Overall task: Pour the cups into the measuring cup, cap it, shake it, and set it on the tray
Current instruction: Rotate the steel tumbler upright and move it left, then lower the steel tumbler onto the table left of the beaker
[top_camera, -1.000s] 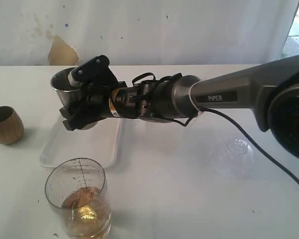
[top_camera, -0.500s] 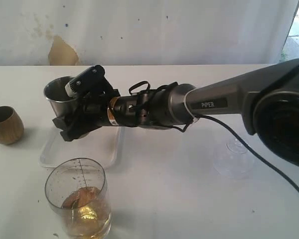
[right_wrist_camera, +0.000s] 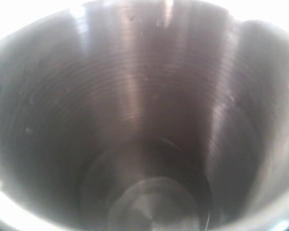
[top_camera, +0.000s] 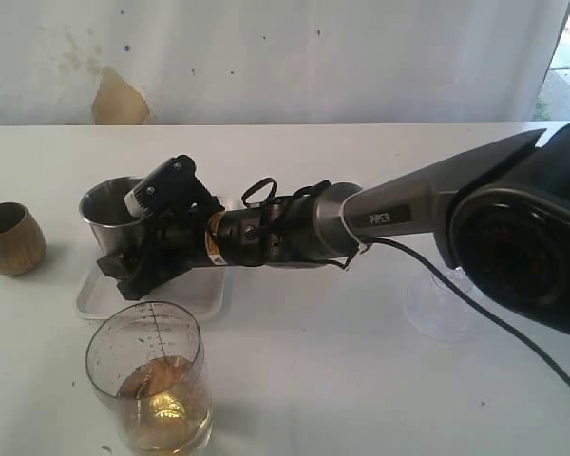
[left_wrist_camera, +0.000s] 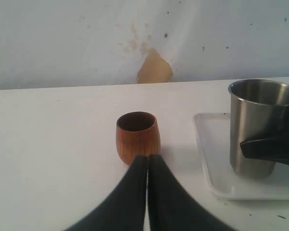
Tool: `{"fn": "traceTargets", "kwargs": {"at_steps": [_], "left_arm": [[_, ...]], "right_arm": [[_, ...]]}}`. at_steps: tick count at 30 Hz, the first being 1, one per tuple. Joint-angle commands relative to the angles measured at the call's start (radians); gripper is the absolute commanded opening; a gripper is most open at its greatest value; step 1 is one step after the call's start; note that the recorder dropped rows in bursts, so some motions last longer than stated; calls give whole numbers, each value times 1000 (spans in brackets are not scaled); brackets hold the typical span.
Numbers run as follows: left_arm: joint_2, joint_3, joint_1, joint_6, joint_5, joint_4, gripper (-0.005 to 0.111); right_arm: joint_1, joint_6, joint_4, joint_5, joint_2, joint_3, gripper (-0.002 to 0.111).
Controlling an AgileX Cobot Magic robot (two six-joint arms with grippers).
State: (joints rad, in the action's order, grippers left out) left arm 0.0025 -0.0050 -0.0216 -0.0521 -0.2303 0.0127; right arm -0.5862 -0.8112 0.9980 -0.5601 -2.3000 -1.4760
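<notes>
The steel tumbler (top_camera: 107, 202) stands upright over the tray (top_camera: 87, 301), at the tray's far left corner in the exterior view. Its base is down at the tray's floor, though whether it rests there I cannot tell. The right end effector (top_camera: 125, 233) grips it with the jaws spread wide, one finger on each side of the steel body. The right wrist view looks straight into the tumbler (right_wrist_camera: 144, 120) and shows ringed metal walls and a round base.

The tray lies flat on the white surface (top_camera: 313, 380). Just off the tray's near edge, toward the exterior camera, the measuring cup (top_camera: 152, 380) stands upright and uncapped, with amber liquid in its lower part and its scale line on the far wall. To the left of the tray and clear of it, the brown cup (top_camera: 9, 237) stands upright on the surface.

The left end effector (left_wrist_camera: 147, 159) has its two dark fingers pressed together with nothing between them. They point at the brown cup (left_wrist_camera: 137, 137) and their tips sit well short of it. From that view the tumbler (left_wrist_camera: 253, 125) and the tray's rim (left_wrist_camera: 202, 154) lie off to one side.

Well to the right of the tray, past the right arm (top_camera: 408, 199) and its black cable (top_camera: 513, 313), a clear domed piece (top_camera: 442, 309) sits on the surface.
</notes>
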Motion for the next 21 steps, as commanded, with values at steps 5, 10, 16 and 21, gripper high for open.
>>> {"fn": "traceTargets", "kwargs": {"at_steps": [5, 10, 16, 21], "left_arm": [[-3, 5, -1, 2, -2, -5, 1], [-3, 5, -1, 2, -2, -5, 1], [-3, 5, -1, 2, -2, -5, 1], [-3, 5, -1, 2, -2, -5, 1]], "right_arm": [[7, 6, -10, -24, 7, 0, 0], [7, 6, -10, -24, 7, 0, 0], [7, 21, -10, -102, 33, -2, 0], [-4, 1, 0, -138, 88, -2, 0]]}}
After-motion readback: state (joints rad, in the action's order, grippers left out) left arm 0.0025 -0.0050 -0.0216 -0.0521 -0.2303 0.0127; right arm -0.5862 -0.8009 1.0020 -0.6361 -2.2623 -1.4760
